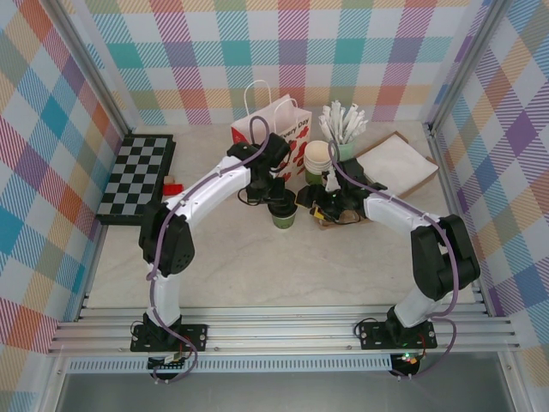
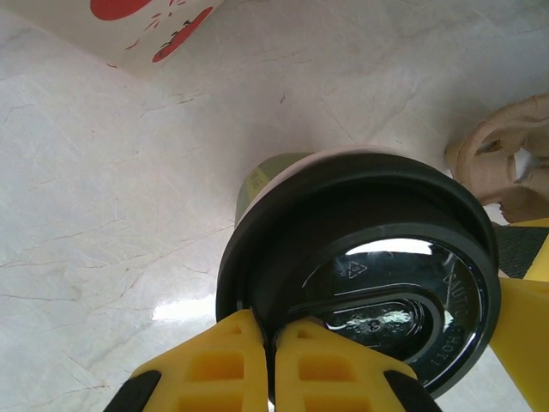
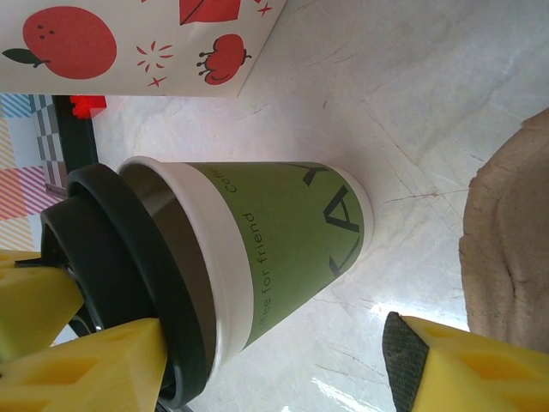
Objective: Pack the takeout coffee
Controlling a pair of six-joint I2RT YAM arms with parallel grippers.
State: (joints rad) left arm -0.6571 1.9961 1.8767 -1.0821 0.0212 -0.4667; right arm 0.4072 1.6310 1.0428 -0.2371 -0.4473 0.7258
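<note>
Takeout coffee (image 3: 283, 232), a matte green paper cup, stands on your veined marble tabletop (image 2: 103, 215). Your left gripper (image 2: 268, 330) pinches its glossy round black lid (image 2: 377, 283) by the rim. Your right gripper (image 3: 274, 339) gapes wide beside it.

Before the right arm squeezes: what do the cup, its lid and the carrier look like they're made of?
The cup looks like paper: a matte green printed wall with a white band under the top. The lid is probably plastic: glossy black, with sharp highlights and moulded lettering. The carrier seems to be moulded pulp or cardboard: rough, matte and brown.
</note>
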